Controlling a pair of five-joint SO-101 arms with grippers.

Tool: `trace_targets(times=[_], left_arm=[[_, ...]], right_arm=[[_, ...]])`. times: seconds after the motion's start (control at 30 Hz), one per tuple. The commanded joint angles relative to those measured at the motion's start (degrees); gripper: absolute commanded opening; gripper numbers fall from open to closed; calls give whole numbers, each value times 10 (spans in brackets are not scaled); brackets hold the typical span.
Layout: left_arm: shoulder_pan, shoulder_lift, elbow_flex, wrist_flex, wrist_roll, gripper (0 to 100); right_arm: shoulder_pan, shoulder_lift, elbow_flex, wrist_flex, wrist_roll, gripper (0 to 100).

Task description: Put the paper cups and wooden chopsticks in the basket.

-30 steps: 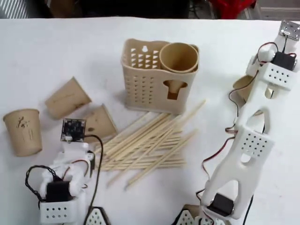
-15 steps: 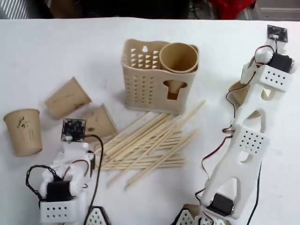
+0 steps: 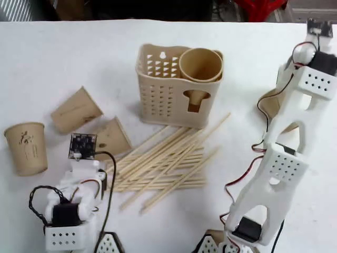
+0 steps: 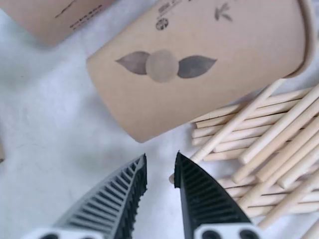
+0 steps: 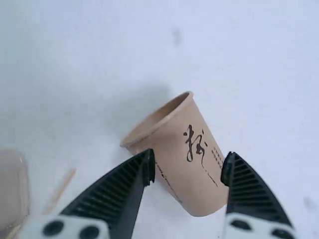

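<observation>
A beige slotted basket point(image 3: 167, 90) stands mid-table with one paper cup point(image 3: 200, 64) upright inside it. In front of it lies a pile of wooden chopsticks point(image 3: 168, 161) point(image 4: 279, 149). To the left are three more cups: all on their sides point(image 3: 76, 109) point(image 3: 111, 138). Another cup point(image 3: 269, 103) point(image 5: 182, 144) lies on its side at the right, under the right arm point(image 3: 310, 84). My right gripper point(image 5: 187, 162) is open, with a finger on either side of that cup. My left gripper point(image 4: 160, 159) hovers with a narrow gap, empty, by a lying cup point(image 4: 199, 64) and the chopstick ends.
The left arm point(image 3: 71, 211) sits folded at the front left edge. Both arm bases stand along the front edge. The white table point(image 3: 79, 52) has bare room behind the basket and at its left. A dark room lies beyond the far edge.
The right arm's wrist swung a little left, then back right and farther from the front edge, staying over the lying cup. The left arm, the cups and the chopsticks have not moved.
</observation>
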Motion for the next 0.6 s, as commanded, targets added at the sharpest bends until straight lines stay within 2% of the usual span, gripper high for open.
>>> trace_targets(times=[0.0, 0.13, 0.33, 0.57], left_arm=[[4, -3, -1, 4, -4, 110], [4, -3, -1, 4, -4, 110], [4, -3, -1, 4, -4, 110], [4, -3, -1, 4, -4, 110]], right_arm=[[-16, -50, 5, -75, -37, 220], [-16, -10, 19, -138, -102, 220], [-15, 85, 17, -152, -102, 220], [4, 114, 17, -130, -102, 220]])
